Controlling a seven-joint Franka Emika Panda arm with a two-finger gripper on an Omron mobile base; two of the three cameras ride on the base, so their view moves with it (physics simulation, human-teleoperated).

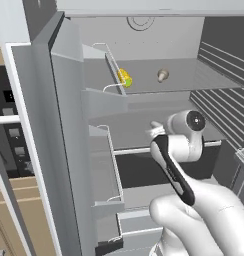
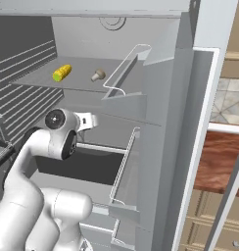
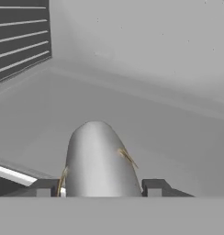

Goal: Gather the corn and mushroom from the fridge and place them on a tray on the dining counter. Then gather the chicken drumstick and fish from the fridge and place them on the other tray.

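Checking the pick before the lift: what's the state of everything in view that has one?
Grey fridge door: open.
Yellow corn cob: lying on the upper shelf, untouched.
Small tan mushroom: on the same shelf, apart from the corn.
Silver-grey fish: between the fingertips, apparently gripped.
Gripper: closed on the fish.

- Arm bending at elbow, forearm reaching fwd into fridge (image 1: pixel 214 105), at level of its middle shelf.
- Gripper (image 3: pixel 99 187) pointing toward fridge back wall.
- Fingers (image 3: pixel 153 187) sitting either side of fish (image 3: pixel 98 160), clamping it.
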